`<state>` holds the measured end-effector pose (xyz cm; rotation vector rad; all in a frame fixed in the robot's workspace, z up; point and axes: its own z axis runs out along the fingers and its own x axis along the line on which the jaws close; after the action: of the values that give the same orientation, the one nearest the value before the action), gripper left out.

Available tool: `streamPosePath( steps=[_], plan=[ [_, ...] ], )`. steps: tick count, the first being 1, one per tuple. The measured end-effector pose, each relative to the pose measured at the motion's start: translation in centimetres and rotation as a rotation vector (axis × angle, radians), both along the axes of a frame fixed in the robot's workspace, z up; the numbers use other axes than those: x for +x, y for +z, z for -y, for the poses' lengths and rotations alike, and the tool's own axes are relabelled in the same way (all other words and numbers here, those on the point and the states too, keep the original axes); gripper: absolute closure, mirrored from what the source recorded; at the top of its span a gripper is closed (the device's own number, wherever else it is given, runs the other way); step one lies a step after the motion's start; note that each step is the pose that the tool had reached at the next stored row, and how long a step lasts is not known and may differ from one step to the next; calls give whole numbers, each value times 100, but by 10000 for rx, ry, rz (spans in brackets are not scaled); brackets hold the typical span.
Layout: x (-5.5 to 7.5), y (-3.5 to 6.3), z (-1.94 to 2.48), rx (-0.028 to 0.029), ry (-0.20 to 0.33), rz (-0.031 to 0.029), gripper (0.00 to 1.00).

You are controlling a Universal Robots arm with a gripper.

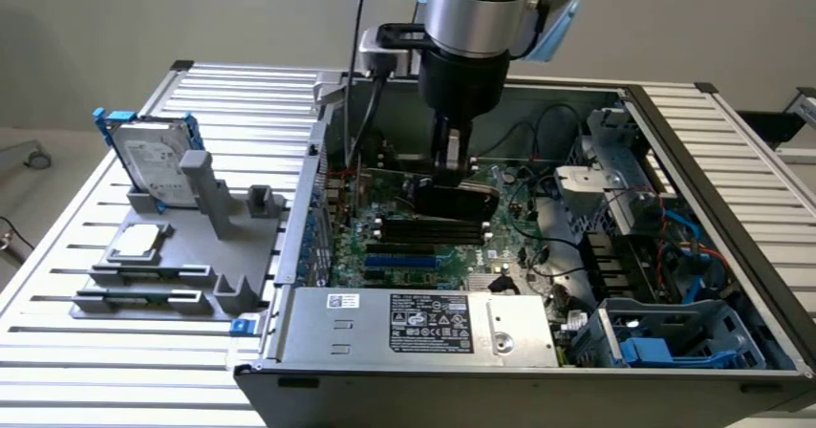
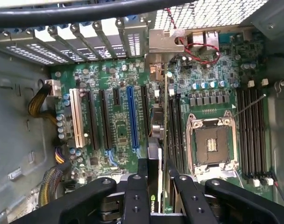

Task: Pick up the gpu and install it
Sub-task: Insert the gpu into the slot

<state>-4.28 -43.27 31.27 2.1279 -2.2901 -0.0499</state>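
1. Gripper [image 2: 158, 191] is clenched on the gpu [image 2: 156, 140], the card edge-on between its fingers [image 2: 135, 196].
2. Gpu is upright inside the open computer case [image 1: 574, 98], over the motherboard [image 2: 116, 128] slots; contact with the slots cannot be told.
3. Hard drive [image 1: 151, 165] and CPU chip [image 1: 138, 242] sit outside the case, at the exterior view's left.

Bright, even light, soft shadows

The hand [image 2: 158, 189] hangs inside the open-sided case [image 1: 510, 395], gpu [image 2: 156, 133] clamped edge-on between its fingers [image 2: 135, 198], with free room straight above the motherboard [image 2: 118, 126]. The power supply [image 1: 421, 323], the drive cage [image 1: 612, 172] at the exterior view's right, and loose cables [image 1: 551, 252] hem in the sides.
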Motion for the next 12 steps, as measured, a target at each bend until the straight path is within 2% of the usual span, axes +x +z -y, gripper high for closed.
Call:
streamPosePath(
  steps=[1, 3, 4, 6, 7, 8, 10, 12],
  plan=[
    [0, -5, 0, 32, 164, 4, 74],
    [-2, -13, -1, 79, 377, 54, 74],
    [-17, -15, 0, 87, 403, 127, 74],
    [-88, -18, -1, 85, 405, 378, 74],
    [-134, -19, 0, 81, 405, 485, 74],
    [-179, -20, -1, 80, 405, 557, 74],
    [-263, -21, 6, 79, 406, 629, 74],
    [-287, -21, 52, 80, 427, 648, 74]
  ],
)
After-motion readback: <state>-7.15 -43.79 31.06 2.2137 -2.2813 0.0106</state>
